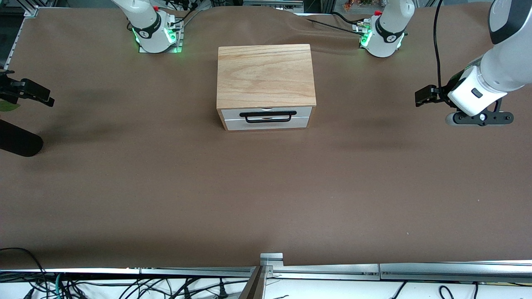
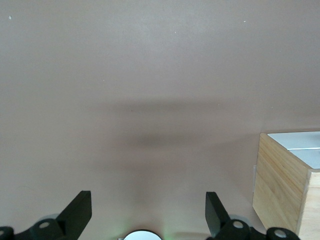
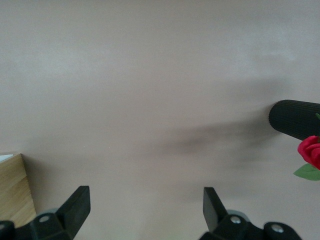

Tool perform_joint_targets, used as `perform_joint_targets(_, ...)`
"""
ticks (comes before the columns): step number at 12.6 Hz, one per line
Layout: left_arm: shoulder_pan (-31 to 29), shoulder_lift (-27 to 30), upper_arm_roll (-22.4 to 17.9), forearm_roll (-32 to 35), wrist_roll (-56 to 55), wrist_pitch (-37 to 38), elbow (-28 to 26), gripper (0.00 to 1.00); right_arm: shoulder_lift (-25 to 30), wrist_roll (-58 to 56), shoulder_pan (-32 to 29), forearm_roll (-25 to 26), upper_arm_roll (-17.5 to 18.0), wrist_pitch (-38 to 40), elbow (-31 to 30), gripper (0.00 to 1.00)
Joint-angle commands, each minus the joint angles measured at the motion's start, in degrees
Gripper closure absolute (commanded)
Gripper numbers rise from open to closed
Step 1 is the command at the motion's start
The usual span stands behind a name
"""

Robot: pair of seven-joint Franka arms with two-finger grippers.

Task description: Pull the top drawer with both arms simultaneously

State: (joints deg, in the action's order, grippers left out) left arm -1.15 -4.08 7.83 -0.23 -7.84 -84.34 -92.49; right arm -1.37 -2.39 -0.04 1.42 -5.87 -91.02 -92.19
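Observation:
The light-wood box [image 1: 264,74] stands in the middle of the table. Its top drawer [image 1: 303,111] has a white front and sits shut, flush with the box. The wide black bar handle [image 1: 268,113] hangs across it. My left gripper [image 1: 482,119] hovers over the table at the left arm's end, well apart from the box, open and empty [image 2: 147,202]. My right gripper [image 3: 145,200] is open and empty over the right arm's end; in the front view only its black fingers show. The box's corner shows in both wrist views [image 2: 280,185] [image 3: 12,190].
The lower white drawer front [image 1: 299,123] sits under the top one. A black ribbed cylinder [image 1: 18,143] stands at the right arm's end, also in the right wrist view [image 3: 295,120], with a red rose [image 3: 310,150] beside it. Brown table surface [image 1: 266,187] lies around the box.

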Motion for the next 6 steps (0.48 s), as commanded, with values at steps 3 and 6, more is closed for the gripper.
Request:
perform_joint_targets(3, 0.1, 0.39, 0.0, 1.37, -0.51, 0.76, -0.24, 0.0, -0.12, -0.25, -1.28, 0.52, 0.6, 0.93, 0.61, 0.0)
perform_joint_targets(6, 0.1, 0.39, -0.18, 1.37, -0.51, 0.85, -0.24, 0.0, -0.38, -0.25, -1.11, 0.6, 0.68, 0.84, 1.05, 0.0)
